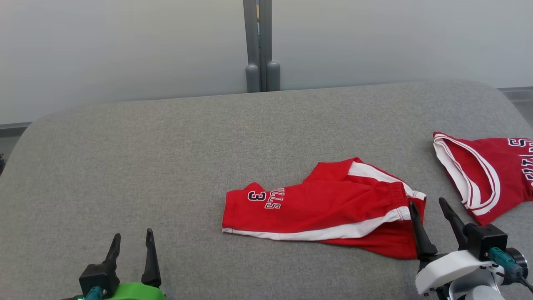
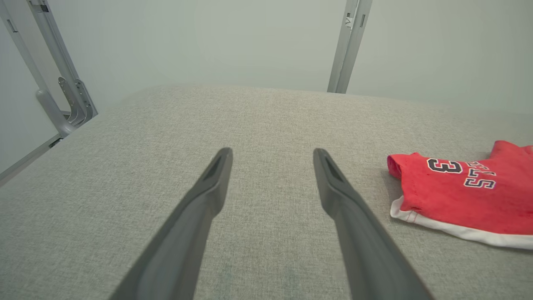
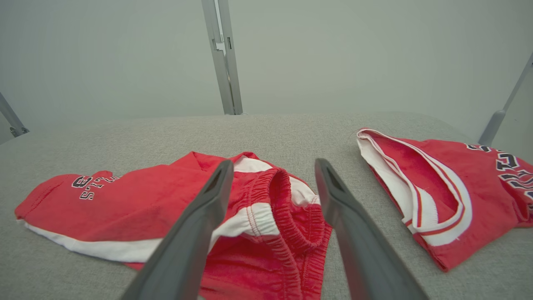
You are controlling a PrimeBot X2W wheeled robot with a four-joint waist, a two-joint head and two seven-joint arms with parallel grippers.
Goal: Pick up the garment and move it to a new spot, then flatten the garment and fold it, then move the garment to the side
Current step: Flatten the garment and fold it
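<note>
— Grey padded surface (image 1: pixel 166 166) runs across the head view, rounded at its far corners, with a pale wall (image 1: pixel 104 50) and a grey post (image 1: pixel 258 46) behind. How much room is there?
— Plenty on the left half, bare up to the far edge. The shorts (image 1: pixel 325 208) lie right of centre, and a red jersey (image 1: pixel 487 175) lies apart from them at the right edge. Low on the left, the left gripper (image 1: pixel 133 233) has its fingers spread. Low on the right, the right gripper (image 1: pixel 427 202) is spread too, tips at the shorts' waistband end.
— Left wrist view?
— Fingers wide apart over bare surface, holding nothing. The shorts' leg hem lies off to the right, well apart.
— Right wrist view?
— Fingers parted over the elastic waistband, nothing clamped; whether they touch the fabric I cannot tell. The shorts are red with white side stripes and a "3" with lettering near the hem. They are rumpled, the waistband gaping. The jersey lies to the right, a grey strip between.
</note>
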